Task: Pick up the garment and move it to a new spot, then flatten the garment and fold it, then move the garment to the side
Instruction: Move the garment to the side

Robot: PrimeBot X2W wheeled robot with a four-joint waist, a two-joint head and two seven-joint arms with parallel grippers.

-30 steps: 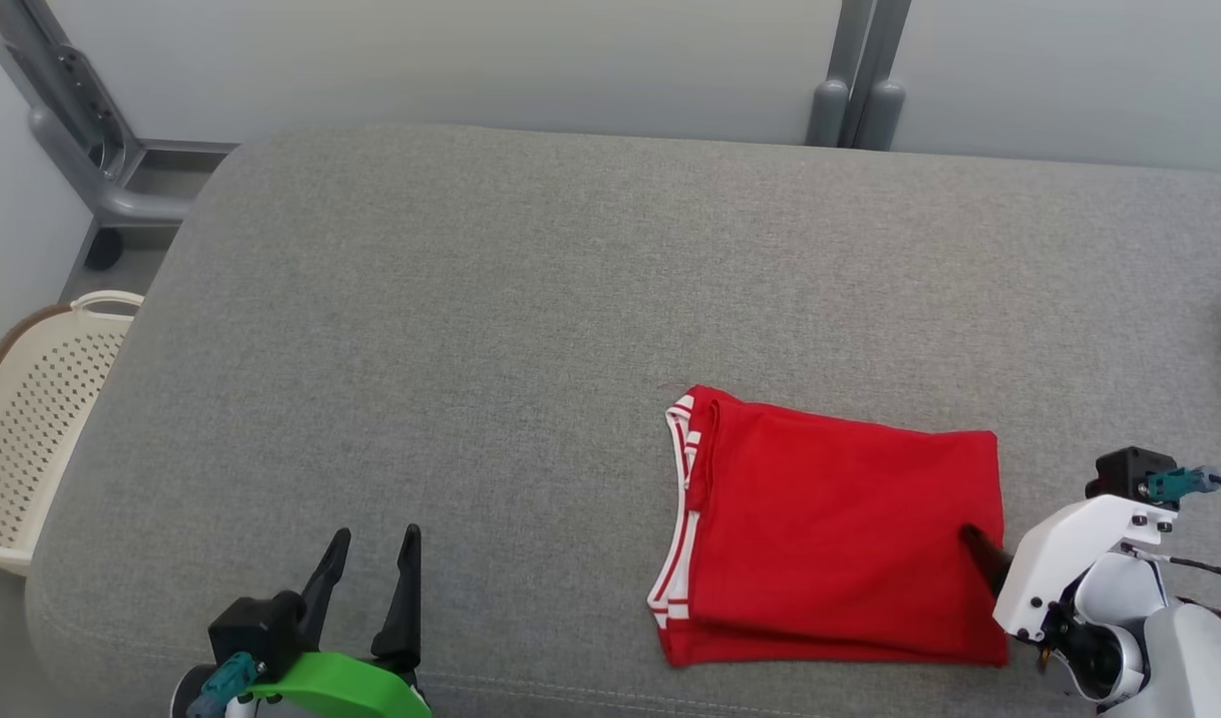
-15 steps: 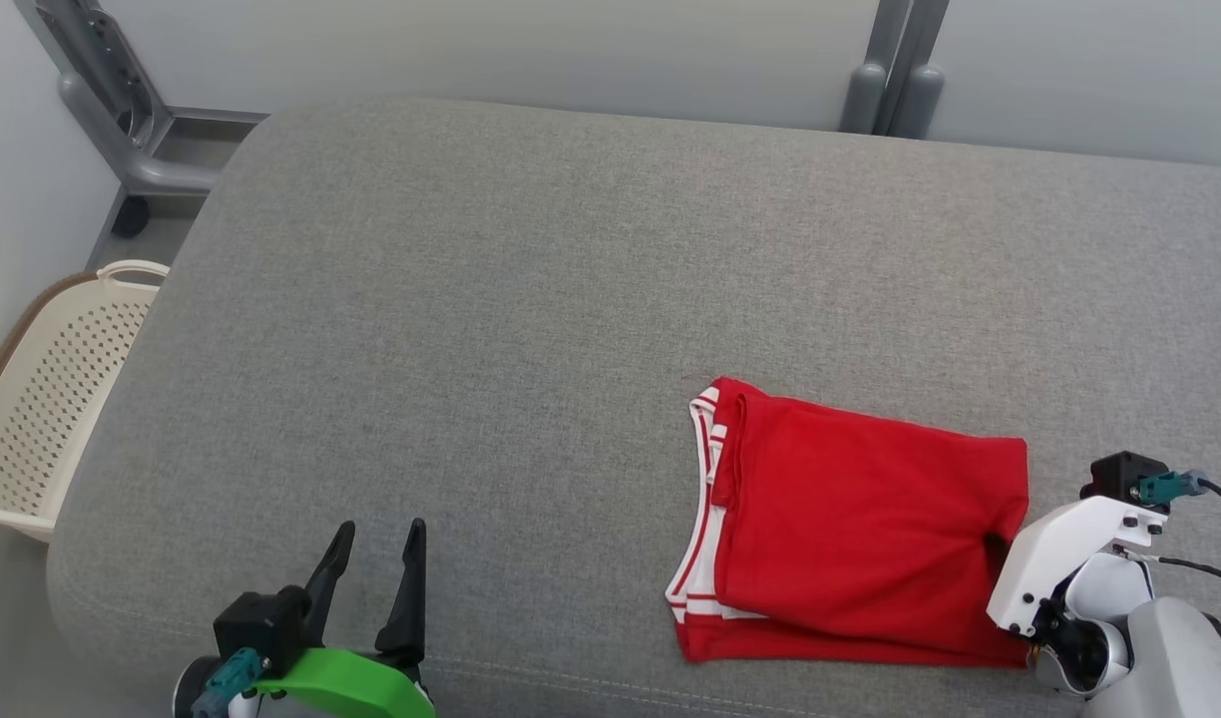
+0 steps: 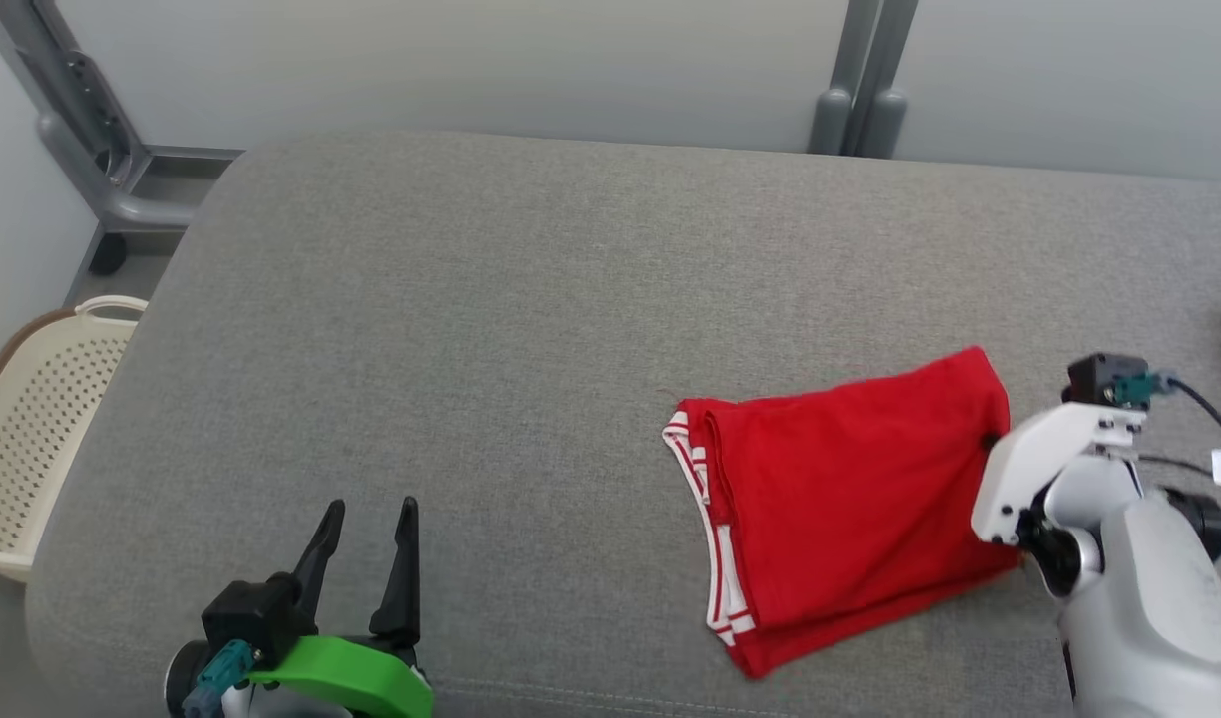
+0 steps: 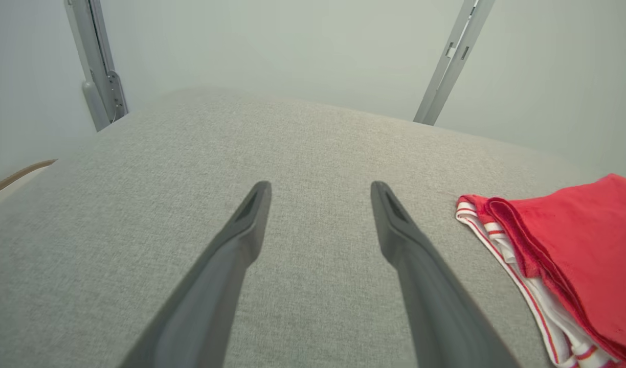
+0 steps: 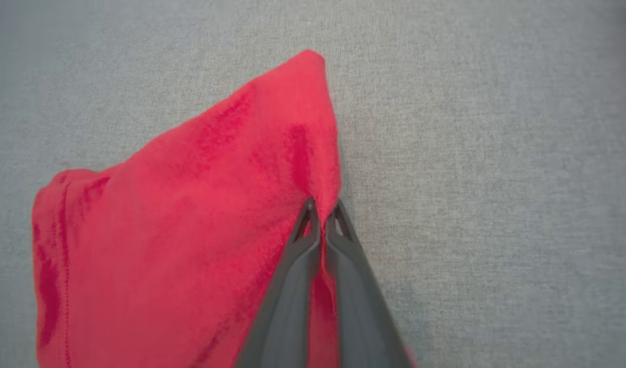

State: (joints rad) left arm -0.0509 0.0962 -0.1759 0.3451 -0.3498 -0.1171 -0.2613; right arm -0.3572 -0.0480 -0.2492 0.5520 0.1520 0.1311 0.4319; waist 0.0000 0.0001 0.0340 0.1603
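Well apart: red garment (image 3: 850, 499), cream basket (image 3: 32, 439).

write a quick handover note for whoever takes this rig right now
Hands: the right pincer is shut on the right edge of the shirt, bunching the cloth there. The left pincer is open and holds nothing, low at the near left, apart from the shirt.
Things: the red shirt lies folded on the grey cushion, right of centre, striped trim facing left. A pale basket stands off the cushion's left end.
Done: the shirt looks flattened and folded.
Left: carry or slide it to the side without spilling the fold, then let go.
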